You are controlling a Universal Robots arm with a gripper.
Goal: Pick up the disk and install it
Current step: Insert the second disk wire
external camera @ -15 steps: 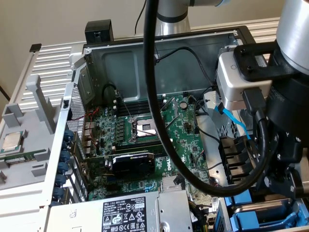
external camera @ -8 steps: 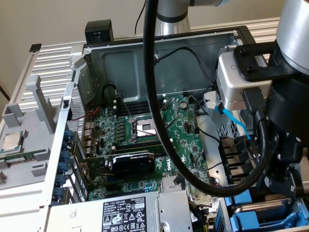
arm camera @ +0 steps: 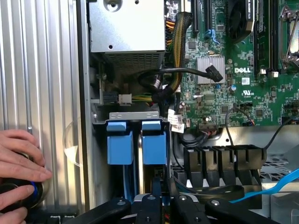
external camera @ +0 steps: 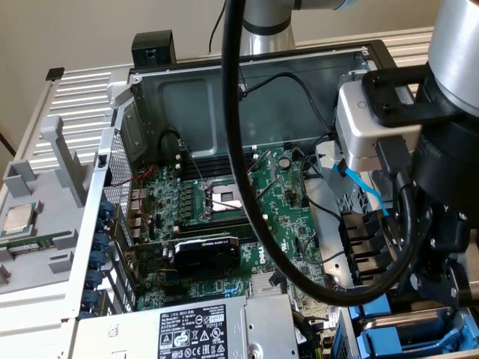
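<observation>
- Landmark: the grey sheet-metal drive cage (arm camera: pixel 133 115) in the corner of the open black computer case (external camera: pixel 262 97).
- The disk (arm camera: pixel 154 144), a hard drive clipped in a blue plastic frame, stands on edge inside the cage, in the slot on the motherboard side. Its blue end plate faces the camera of the wrist view.
- A second blue plastic frame (arm camera: pixel 117 142) occupies the neighbouring cage slot, on the side away from the motherboard, just beside the disk.
- The black tool (arm camera: pixel 162 189) hangs directly over the cage, in line with the disk's slot. Its fingers are drawn together with only a thin gap; nothing shows clamped between them.
- The green motherboard (arm camera: pixel 233 70) lies beside the cage.
- A black ribbed plastic cable bracket (arm camera: pixel 219 163) sits between the cage and the motherboard's edge; a light-blue flat cable (arm camera: pixel 280 184) runs past it.
- The grey perforated power-supply box (arm camera: pixel 126 28) sits next to the cage, with bundled yellow and black wires (arm camera: pixel 175 51) in between.
- Outside the case wall by the cage, a person's hand (arm camera: pixel 18 163) rests on the ribbed aluminium worktop (arm camera: pixel 46 93), fingertips on a round black knob with a blue ring (arm camera: pixel 18 193).
</observation>
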